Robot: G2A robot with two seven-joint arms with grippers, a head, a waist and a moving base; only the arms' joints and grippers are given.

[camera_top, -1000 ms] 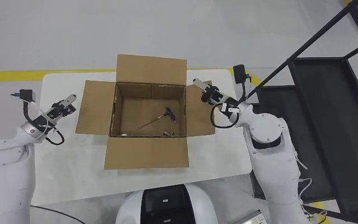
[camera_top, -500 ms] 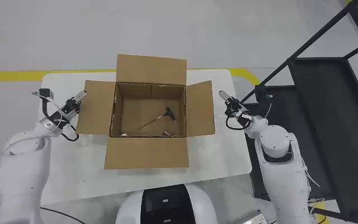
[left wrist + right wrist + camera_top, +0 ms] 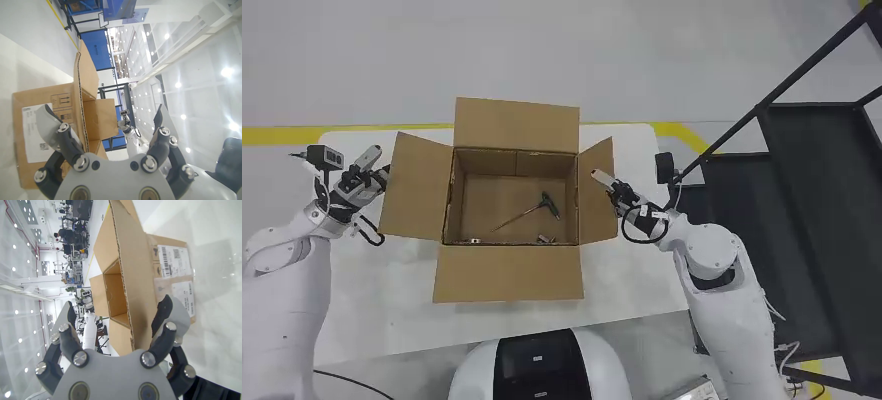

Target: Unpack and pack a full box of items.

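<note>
An open cardboard box [image 3: 512, 272] stands mid-table. Inside lie a T-handle hex key [image 3: 532, 210] and a small metal piece [image 3: 542, 238]. Its left flap [image 3: 414, 195] and right flap [image 3: 595, 205] are tilted upward. My left gripper [image 3: 370, 160] is open at the left flap's outer edge, and the corrugated flap edge [image 3: 81, 106] runs between its fingers [image 3: 45, 117]. My right gripper [image 3: 600, 178] is open at the right flap's outer edge, with that flap edge [image 3: 123, 291] between its fingers [image 3: 168, 308]. Each gripper [image 3: 103, 117] [image 3: 118, 308] straddles its flap.
The white table [image 3: 372, 290] has bare room on both sides of the box and in front of it. A black metal rack [image 3: 812, 200] stands close to the table's right side. The box's back flap [image 3: 514, 122] and front flap lie spread outward.
Both side flaps, flat a second ago, now tilt up. The left gripper moved in to the left flap's edge. The right gripper drew off to the right, then returned to its flap.
</note>
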